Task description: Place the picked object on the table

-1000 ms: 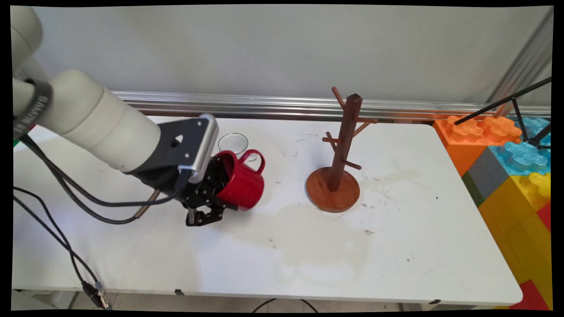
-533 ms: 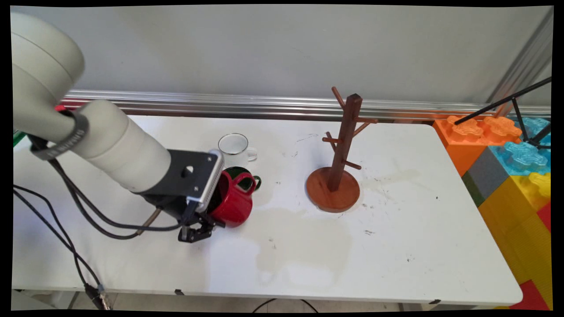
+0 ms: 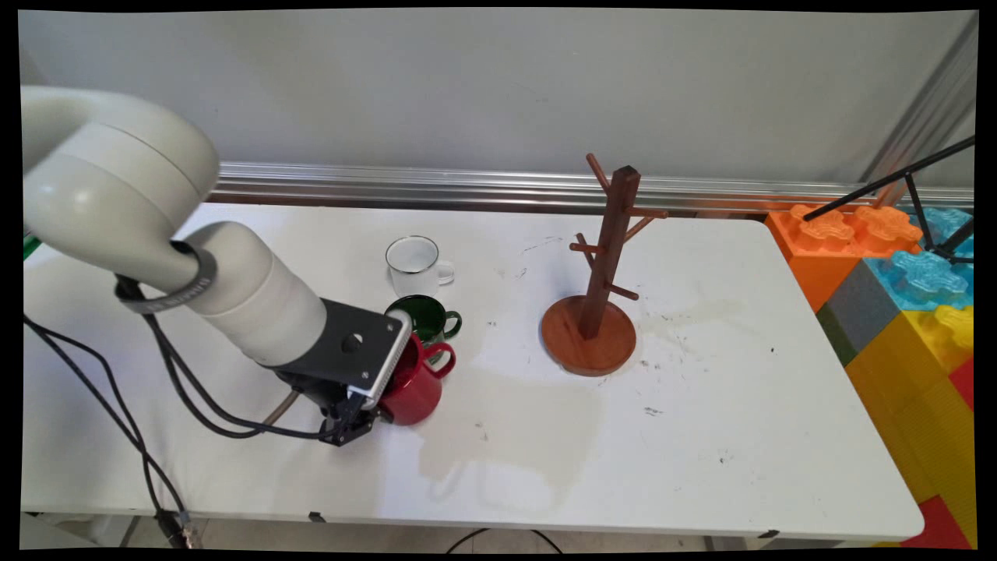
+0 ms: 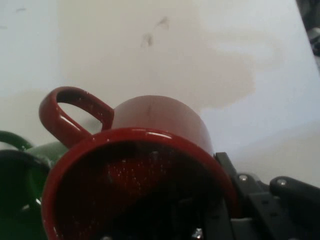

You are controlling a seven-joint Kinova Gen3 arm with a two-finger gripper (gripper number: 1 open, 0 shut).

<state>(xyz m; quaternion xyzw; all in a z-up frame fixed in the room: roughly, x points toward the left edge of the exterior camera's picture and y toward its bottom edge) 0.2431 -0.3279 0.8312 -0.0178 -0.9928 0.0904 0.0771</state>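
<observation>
My gripper [image 3: 366, 409] is shut on the rim of a red mug [image 3: 413, 387], one finger inside it and one outside. The mug is tilted, low over the table [image 3: 701, 436], its handle toward the green mug [image 3: 427, 318] just behind it. In the hand view the red mug [image 4: 150, 165] fills the middle, its mouth toward the camera, with the green mug [image 4: 20, 175] at the left edge. A white mug [image 3: 414, 262] stands further back.
A wooden mug tree [image 3: 596, 300] with several pegs stands on a round base at the table's middle right. Large coloured toy blocks [image 3: 896, 296] are stacked off the right end. Black cables [image 3: 132, 421] hang from the arm at the left.
The arm has carried the red mug down and toward the table's near side, from beside the white mug to just in front of the green mug, which has come into sight.
</observation>
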